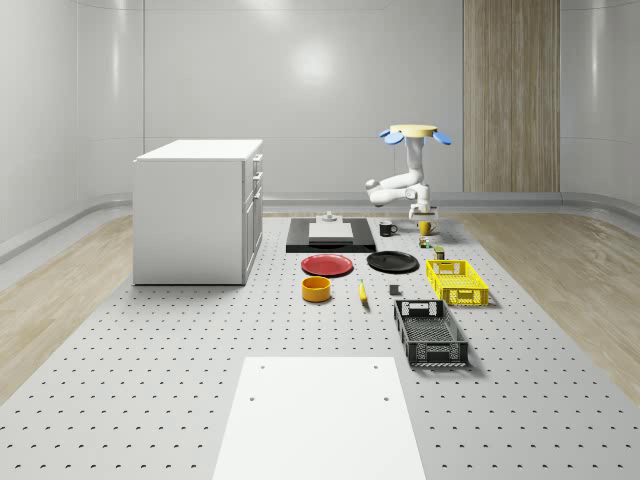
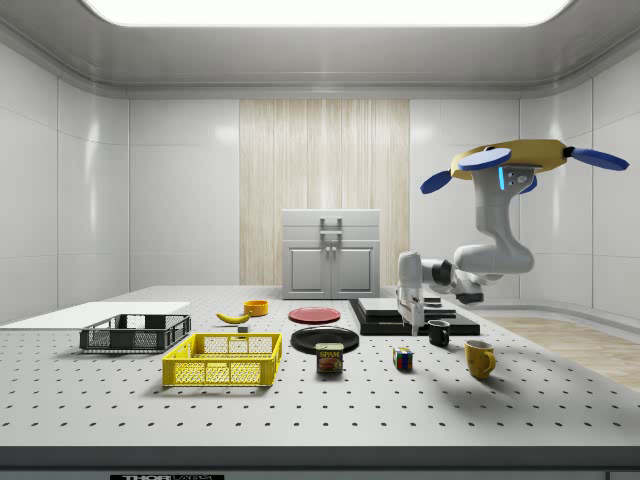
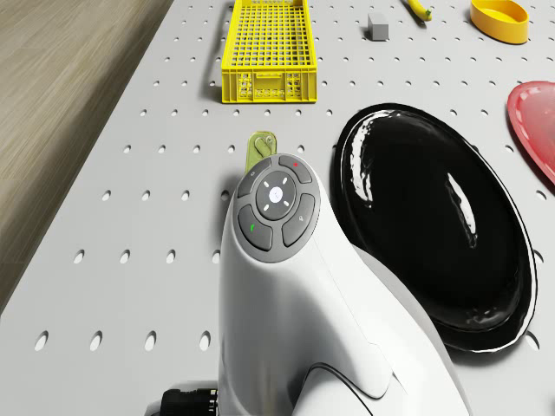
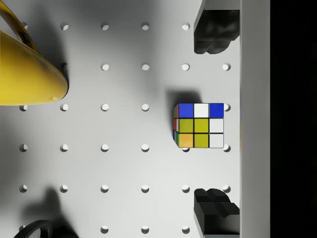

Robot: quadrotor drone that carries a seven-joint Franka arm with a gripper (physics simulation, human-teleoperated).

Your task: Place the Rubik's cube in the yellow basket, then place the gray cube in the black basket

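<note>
Drone (image 2: 515, 160): airborne over the far end of the perforated worktop (image 1: 150, 380), its arm folded beneath and the wrist pointing straight down.

Pincer (image 2: 410, 318): released, jaws spread wide, held above the worktop surface near the dark mat (image 1: 331, 236). In the wrist view the two black fingertips (image 4: 214, 34) stand on either side of the Rubik's cube (image 4: 199, 125), apart from it and touching nothing.

Rubik's cube: resting flat on the worktop, blue, white, yellow and orange squares facing up; in the side view it (image 2: 403, 358) lies between the tin can (image 2: 329, 357) and the yellow mug (image 2: 479, 358).

Yellow basket (image 1: 456, 281): on the worktop, well apart from the Rubik's cube, beyond the black plate (image 3: 434, 217) as the drone view shows it.

Gray cube (image 3: 378, 25): on the worktop just beside the yellow basket, near the banana (image 1: 362, 291).

Black basket (image 1: 430, 333): next in line after the yellow basket, toward the white sheet (image 1: 315, 420).

Other items: red plate (image 1: 327, 264), orange bowl (image 1: 316, 289), black mug (image 2: 439, 332), white cabinet (image 1: 198, 210).
</note>
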